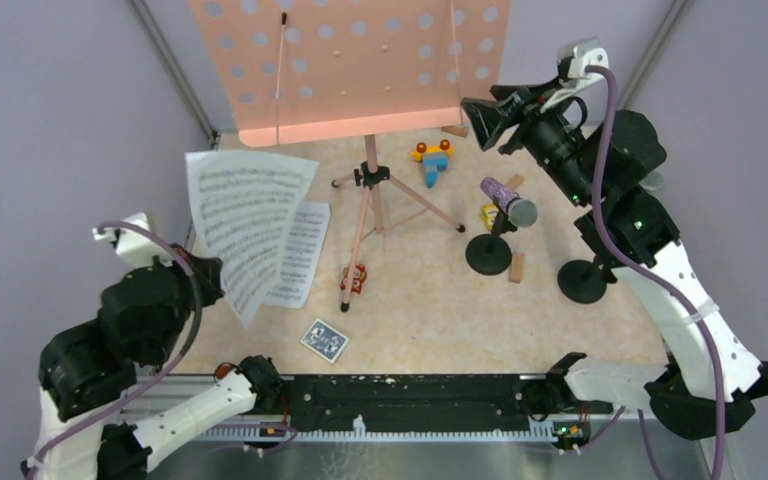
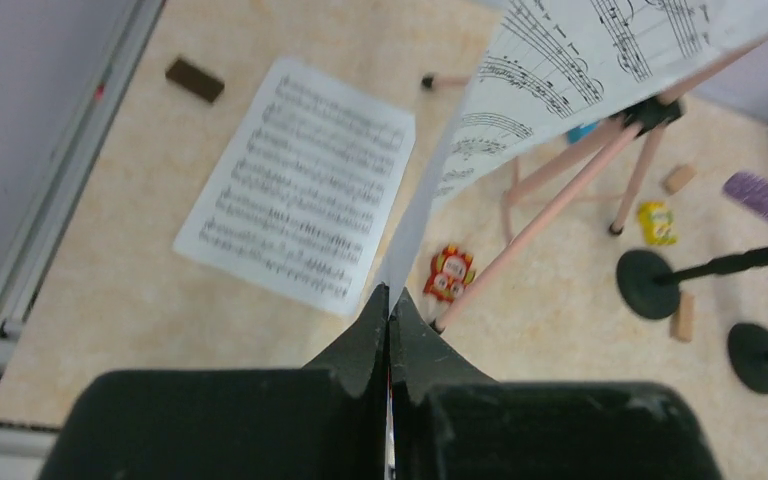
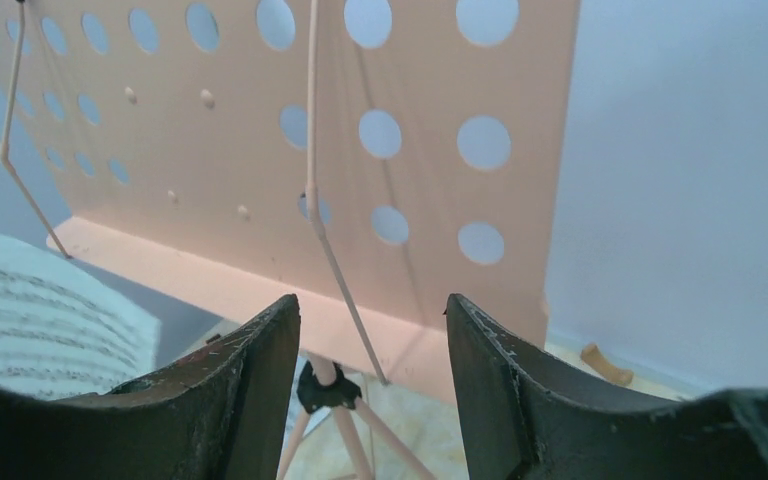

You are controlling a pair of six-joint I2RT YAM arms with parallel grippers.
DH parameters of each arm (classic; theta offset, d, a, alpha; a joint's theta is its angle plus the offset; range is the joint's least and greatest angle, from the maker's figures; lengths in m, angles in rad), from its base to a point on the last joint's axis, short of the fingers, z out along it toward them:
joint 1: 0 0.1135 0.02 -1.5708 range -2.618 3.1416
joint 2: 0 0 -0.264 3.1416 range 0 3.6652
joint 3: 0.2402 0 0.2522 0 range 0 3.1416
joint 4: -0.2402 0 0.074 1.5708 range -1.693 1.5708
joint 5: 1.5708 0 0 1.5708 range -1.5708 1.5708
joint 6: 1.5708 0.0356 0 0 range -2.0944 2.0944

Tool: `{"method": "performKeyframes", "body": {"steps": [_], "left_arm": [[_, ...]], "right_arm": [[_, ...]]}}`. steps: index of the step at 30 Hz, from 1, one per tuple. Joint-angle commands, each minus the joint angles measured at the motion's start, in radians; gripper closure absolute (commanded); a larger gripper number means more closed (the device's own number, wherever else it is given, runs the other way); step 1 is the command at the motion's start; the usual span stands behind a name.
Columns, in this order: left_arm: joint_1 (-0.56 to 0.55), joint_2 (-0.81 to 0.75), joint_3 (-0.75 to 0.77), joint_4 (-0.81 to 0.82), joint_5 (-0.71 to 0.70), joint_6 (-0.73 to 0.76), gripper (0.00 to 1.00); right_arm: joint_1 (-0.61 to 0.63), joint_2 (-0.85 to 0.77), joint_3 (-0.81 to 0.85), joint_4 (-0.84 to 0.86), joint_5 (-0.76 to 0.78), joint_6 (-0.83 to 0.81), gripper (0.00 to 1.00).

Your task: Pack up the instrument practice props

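On the L side of the surface (image 1: 430,310), the L hand (image 2: 389,300) is shut tight on the low edge of a white music page (image 1: 245,215). The page sticks up in the air, off the surface. At the back, the pink music rack (image 1: 350,60) w/ round holes stands on its 3 thin legs. A 2nd page (image 1: 303,250) lies flat on the surface, btw the held page & the rack's legs.

Up by the rack's low R corner, the R hand (image 3: 370,305) is open. Its fingers are apart w/ nothing in them, & the rack is right in front.

On the R side, the purple mic (image 1: 503,195) w/ a grey head sits on top of a short black holder (image 1: 488,255). The other black holder (image 1: 583,280) stands near it, partly hid by the R arm. A wood block (image 1: 516,267) lies just beside the 1st holder.

A red & yellow toy (image 1: 355,278) lies by one rack foot. A blue toy (image 1: 434,160) sits at the back. A blue card pack (image 1: 324,340) lies near the front edge.
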Motion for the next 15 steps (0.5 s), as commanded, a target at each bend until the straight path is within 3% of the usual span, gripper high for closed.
{"method": "performKeyframes", "body": {"steps": [1, 9, 15], "left_arm": [[-0.044, -0.077, -0.151, -0.109, -0.019, -0.283, 1.00], [-0.178, -0.018, -0.385, -0.029, -0.098, -0.386, 1.00], [-0.188, 0.086, -0.453, 0.169, -0.120, -0.271, 1.00]], "right_arm": [[-0.005, -0.104, -0.087, 0.030, 0.036, 0.006, 0.44], [-0.004, -0.183, -0.175, -0.021, 0.012, 0.012, 0.44], [-0.004, -0.219, -0.265, -0.026, 0.013, 0.020, 0.44]]}}
